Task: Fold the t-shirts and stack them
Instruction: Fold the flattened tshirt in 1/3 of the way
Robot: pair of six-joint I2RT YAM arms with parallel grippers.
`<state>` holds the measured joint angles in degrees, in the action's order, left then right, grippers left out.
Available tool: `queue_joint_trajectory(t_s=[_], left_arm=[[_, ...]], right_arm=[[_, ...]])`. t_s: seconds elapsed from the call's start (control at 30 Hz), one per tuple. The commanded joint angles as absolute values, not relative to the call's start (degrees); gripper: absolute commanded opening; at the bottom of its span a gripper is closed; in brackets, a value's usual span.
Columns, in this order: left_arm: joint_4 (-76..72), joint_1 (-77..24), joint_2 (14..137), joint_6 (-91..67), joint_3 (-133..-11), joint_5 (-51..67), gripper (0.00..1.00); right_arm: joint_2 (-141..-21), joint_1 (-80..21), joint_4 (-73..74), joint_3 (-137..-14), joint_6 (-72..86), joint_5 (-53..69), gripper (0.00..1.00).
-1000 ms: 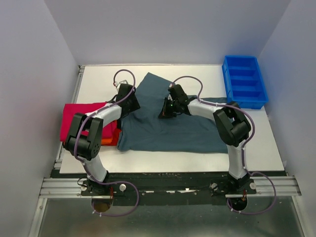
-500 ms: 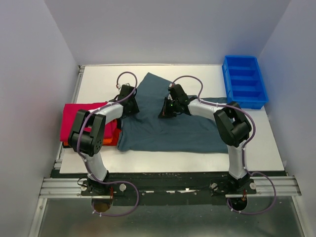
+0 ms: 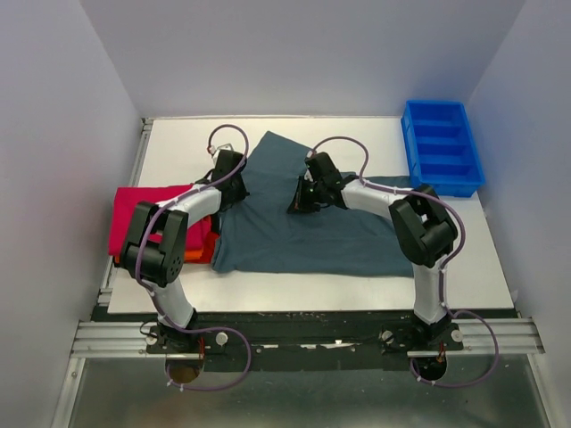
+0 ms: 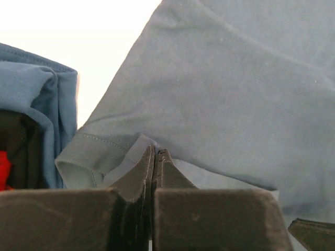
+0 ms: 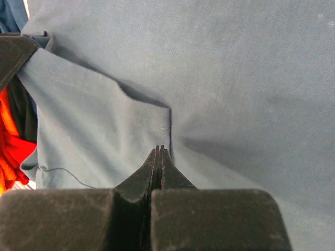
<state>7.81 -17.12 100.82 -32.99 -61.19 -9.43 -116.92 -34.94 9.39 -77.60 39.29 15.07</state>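
The slate grey-blue t-shirt (image 3: 303,227) lies spread across the middle of the table. My left gripper (image 3: 234,183) is at its left sleeve, jaws shut on a raised fold of the sleeve hem (image 4: 112,154). My right gripper (image 3: 299,201) is low over the shirt's upper middle, shut with its tips (image 5: 159,150) pinching the edge of a folded flap (image 5: 104,115). A crimson-pink t-shirt (image 3: 143,214) lies folded at the left, on an orange t-shirt (image 3: 201,252) whose edge shows beneath it.
A bright blue compartment tray (image 3: 441,147) stands at the back right corner. Bare white table (image 3: 178,143) shows behind the left arm and along the front edge. Grey walls close in on both sides.
My left gripper has closed from open onto the grey-blue shirt's sleeve hem, shifting slightly toward the back. The right arm has stayed put, shut.
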Motion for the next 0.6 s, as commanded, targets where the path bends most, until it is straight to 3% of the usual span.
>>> queue_joint_trajectory(t_s=[0.0, 0.03, 0.1, 0.13, 0.2, 0.33, 0.57], left_arm=[[2.0, -17.4, 97.7, -32.8, -59.9, -13.5, 0.00], [1.5, -17.4, 97.6, -32.9, -59.2, -13.5, 0.18], [3.4, -17.4, 98.2, -33.3, -59.8, -13.6, 0.62], [5.0, -17.4, 98.9, -33.6, -60.4, -13.8, 0.73], [7.1, -17.4, 99.9, -34.1, -61.1, -14.8, 0.75], [6.8, -17.1, 99.2, -34.4, -60.5, -16.3, 0.75], [5.6, -16.1, 100.0, -34.7, -61.3, -11.8, 0.68]], right_arm=[[-114.2, -35.2, 9.0, -77.2, 38.1, 13.4, 0.01], [-114.3, -35.2, 9.1, -77.3, 38.0, 13.4, 0.04], [-114.7, -35.2, 9.2, -78.0, 37.9, 13.3, 0.12], [-114.8, -35.2, 9.3, -78.2, 37.9, 13.4, 0.20], [-115.6, -35.2, 9.2, -79.0, 37.7, 14.1, 0.24], [-117.2, -35.3, 9.4, -81.3, 37.4, 16.6, 0.25], [-119.8, -35.5, 8.6, -84.1, 36.9, 21.8, 0.28]])
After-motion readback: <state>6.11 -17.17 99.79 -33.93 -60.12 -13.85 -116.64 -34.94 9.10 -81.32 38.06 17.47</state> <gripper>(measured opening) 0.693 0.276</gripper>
